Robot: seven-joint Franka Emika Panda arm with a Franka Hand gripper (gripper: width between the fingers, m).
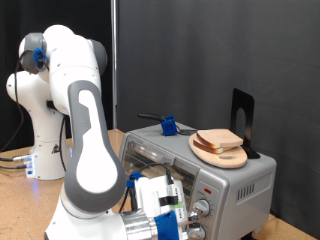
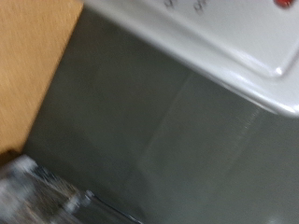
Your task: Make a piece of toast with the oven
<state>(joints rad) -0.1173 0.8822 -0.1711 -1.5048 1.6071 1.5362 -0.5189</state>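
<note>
The silver-grey oven (image 1: 235,185) stands on the wooden table at the exterior view's lower right. Its knobs (image 1: 203,208) face the exterior view's lower left. Two stacked slices of toast (image 1: 222,139) lie on a round wooden board (image 1: 213,154) on top of the oven. My gripper (image 1: 172,214) is low in front of the oven, close to the knobs and the glass door. Its fingertips show beside the knobs. The blurred wrist view shows the dark grey curtain, the oven's silver panel (image 2: 224,37) and the red light (image 2: 283,3). No fingers show there clearly.
A blue-handled tool (image 1: 169,125) lies on the oven top beside the board. A black stand (image 1: 241,115) rises behind the board. A black curtain hangs behind the robot base (image 1: 45,150). The wooden table (image 2: 28,65) shows beside the grey curtain in the wrist view.
</note>
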